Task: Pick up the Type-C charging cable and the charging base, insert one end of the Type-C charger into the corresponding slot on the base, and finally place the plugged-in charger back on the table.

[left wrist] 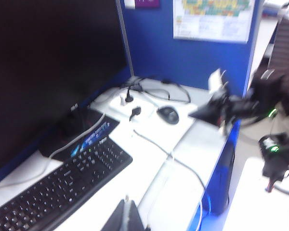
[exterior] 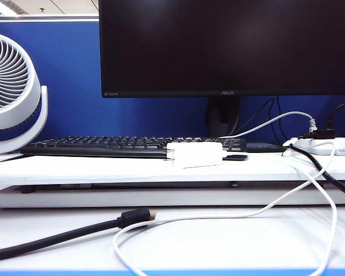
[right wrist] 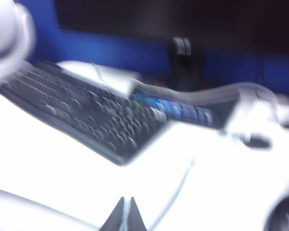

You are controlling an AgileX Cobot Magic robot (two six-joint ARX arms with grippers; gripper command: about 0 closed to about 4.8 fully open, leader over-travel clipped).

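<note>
The charging base point(exterior: 196, 154) lies on the raised shelf of the table point(exterior: 103, 169), against the keyboard point(exterior: 103, 144), with the thin white cable point(exterior: 230, 217) apparently plugged in and looping down past the black cable point(exterior: 57, 233). Both arms are absent from the exterior view. The left gripper point(left wrist: 126, 208) and right gripper point(right wrist: 125, 206) are clenched on nothing above the desk. The slack loop could snag and drag the base. Only the left wrist view shows a mouse point(left wrist: 168, 114).

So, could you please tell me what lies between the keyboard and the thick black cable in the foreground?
In the exterior view, the charging base sits on the raised shelf before the keyboard; below lies the black cable.
</note>
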